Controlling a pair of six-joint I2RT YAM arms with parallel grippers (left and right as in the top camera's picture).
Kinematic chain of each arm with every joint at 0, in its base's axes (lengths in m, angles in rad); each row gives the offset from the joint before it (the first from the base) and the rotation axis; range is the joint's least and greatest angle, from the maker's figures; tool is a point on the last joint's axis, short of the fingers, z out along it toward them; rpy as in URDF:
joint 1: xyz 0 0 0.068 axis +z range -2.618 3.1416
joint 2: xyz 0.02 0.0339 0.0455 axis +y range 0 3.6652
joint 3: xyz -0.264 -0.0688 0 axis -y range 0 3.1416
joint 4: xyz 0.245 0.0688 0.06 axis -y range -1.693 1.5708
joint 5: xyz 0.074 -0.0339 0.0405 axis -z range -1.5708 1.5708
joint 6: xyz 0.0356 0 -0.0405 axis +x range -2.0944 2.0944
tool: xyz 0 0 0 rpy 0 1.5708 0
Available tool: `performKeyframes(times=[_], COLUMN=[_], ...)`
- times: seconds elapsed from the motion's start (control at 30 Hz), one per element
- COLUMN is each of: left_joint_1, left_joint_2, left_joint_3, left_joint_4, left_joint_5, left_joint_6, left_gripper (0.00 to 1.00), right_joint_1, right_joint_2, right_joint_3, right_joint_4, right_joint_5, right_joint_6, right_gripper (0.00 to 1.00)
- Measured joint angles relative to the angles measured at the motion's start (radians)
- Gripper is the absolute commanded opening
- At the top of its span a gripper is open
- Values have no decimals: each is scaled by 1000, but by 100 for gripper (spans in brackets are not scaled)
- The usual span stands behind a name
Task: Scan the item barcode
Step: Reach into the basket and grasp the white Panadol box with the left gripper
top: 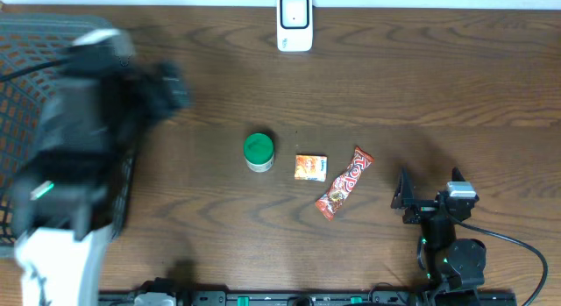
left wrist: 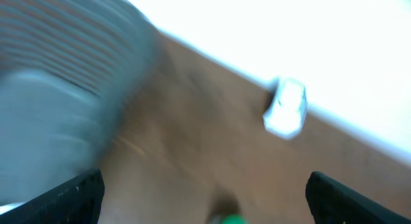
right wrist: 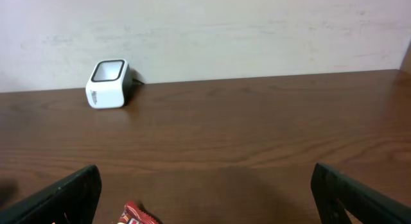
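Observation:
Three items lie mid-table: a green-lidded can [top: 258, 152], a small orange box [top: 310, 167] and a red candy bar [top: 344, 181]. The white barcode scanner [top: 294, 23] stands at the far edge, and also shows as the scanner [left wrist: 286, 106] and the scanner [right wrist: 108, 84]. My left gripper [top: 162, 87] is blurred near the basket, left of the can. In its wrist view the left gripper [left wrist: 205, 205] is open and empty, the can's green lid [left wrist: 228, 219] at the bottom edge. My right gripper [top: 428, 187] rests open right of the candy bar [right wrist: 131, 215].
A grey mesh basket [top: 17, 96] fills the left side of the table under the left arm, and blurs across the left wrist view as the basket [left wrist: 51, 89]. A pale wall runs behind the scanner. A black rail lines the table's near edge.

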Motion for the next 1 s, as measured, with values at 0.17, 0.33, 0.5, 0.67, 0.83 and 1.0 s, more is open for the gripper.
performKeyframes(times=[0.17,0.33,0.5,0.67,0.83,1.0], left_joint_1=[293,509,644,706,717,717], left_joint_2=[-32,22,165,258,306,325], left_joint_3=[106,120,113,34,-67,-188], left_joint_4=[-90,-177,-301,-384,-391,-359], left_joint_5=[31,37,39,39,32,-35], left_joint_6=[-11,-116,-265,-488,-652,-798], left_gripper=[98,100,100,100,96,92], right_joint_1=[0,0,0,0,0,0], right_joint_2=[0,0,0,0,0,0], right_joint_3=[0,0,0,0,0,0], right_joint_4=[0,0,0,0,0,0], right_joint_5=[0,0,0,0,0,0], right_joint_6=[0,0,0,0,0,0], right_gripper=[99,99,99,99,99,99])
